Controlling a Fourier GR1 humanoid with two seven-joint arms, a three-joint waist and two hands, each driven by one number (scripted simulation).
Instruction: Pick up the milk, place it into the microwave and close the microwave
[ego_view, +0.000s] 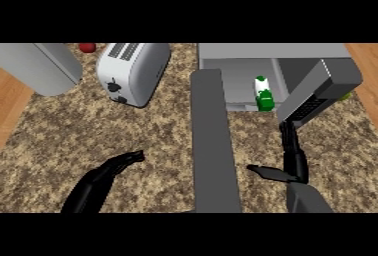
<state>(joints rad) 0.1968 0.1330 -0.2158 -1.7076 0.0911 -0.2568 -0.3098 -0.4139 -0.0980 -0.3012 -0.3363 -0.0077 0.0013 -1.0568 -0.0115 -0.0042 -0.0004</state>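
The left robot hand (118, 165) lies by the near left edge of the worktop (148, 132), fingers relaxed. The right robot hand (294, 162) has its fingers straight, pointing away, and its thumb spread to the left.

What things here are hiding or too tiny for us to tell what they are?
Head view, red thing at the top edge: too small to name.
Head view, green bit at the right: mostly hidden behind the dark panel.
Head view, milk: its label is too small to read.
Head view, counter under the long grey slab: hidden by it.

White toaster (136, 67); red object (87, 47) beside
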